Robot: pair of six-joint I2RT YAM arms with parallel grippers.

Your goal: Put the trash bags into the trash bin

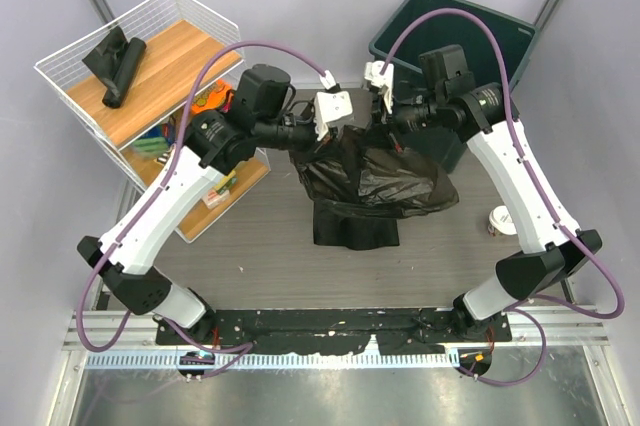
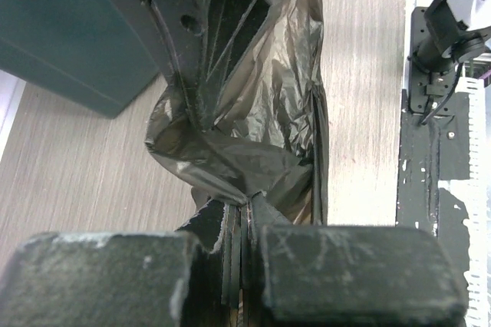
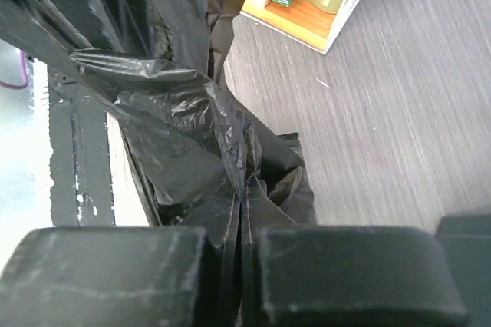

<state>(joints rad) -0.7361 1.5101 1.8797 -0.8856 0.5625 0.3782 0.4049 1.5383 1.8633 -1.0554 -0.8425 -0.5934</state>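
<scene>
A large crinkled black trash bag [image 1: 385,181] hangs between my two grippers above the table's middle. My left gripper [image 1: 345,126] is shut on its upper left edge; in the left wrist view the jaws [image 2: 247,204] pinch a bunched fold of the bag [image 2: 261,112]. My right gripper [image 1: 385,116] is shut on the upper right edge; in the right wrist view it [image 3: 244,196] pinches the plastic [image 3: 176,112]. Flat folded black sheets [image 1: 355,226] lie under the hanging bag. The dark grey-green trash bin [image 1: 400,21] stands at the back right, just behind the grippers.
A white wire shelf rack [image 1: 60,71] stands at the back left, with a rolled black bag [image 1: 118,64] on its top board and colourful snack packets [image 1: 210,101] below. A small white cup [image 1: 500,221] stands by the right arm.
</scene>
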